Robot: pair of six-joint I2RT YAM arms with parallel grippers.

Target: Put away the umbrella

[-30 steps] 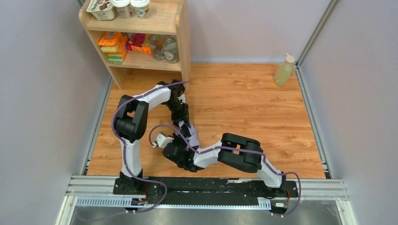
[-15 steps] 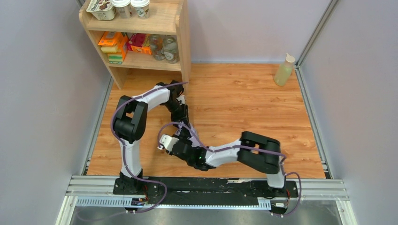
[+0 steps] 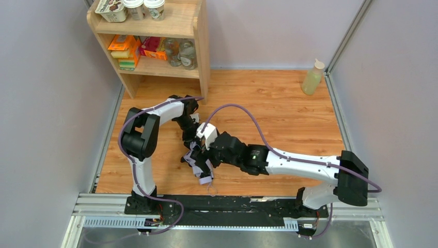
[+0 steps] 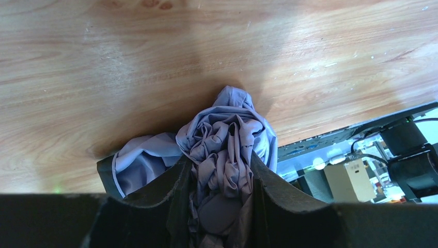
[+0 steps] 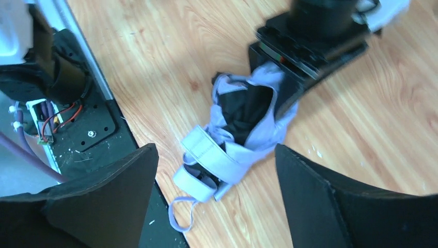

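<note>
- The umbrella [image 3: 199, 164] lies bundled on the wood, just beyond the black rail [image 3: 227, 204].
- The left gripper [image 4: 219, 170] clamps its fabric at the end farthest from the rail.
- The right gripper [image 5: 215, 150] gapes wide above it.

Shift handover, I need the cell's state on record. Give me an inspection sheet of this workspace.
Surface: wooden tabletop, no spills seen.
Job's things: umbrella collapsed, canopy bunched, by the near edge; wrist strap trailing loose.
Clutter: squeeze bottle upright, far right corner; wooden shelf far left with jars and boxes.
Grippers: left gripper shut on the umbrella's canopy; right gripper open above it.
Cables: lilac cable arcs over the right arm, no snag seen.
Surroundings: grey walls; metal rail at the near edge.
</note>
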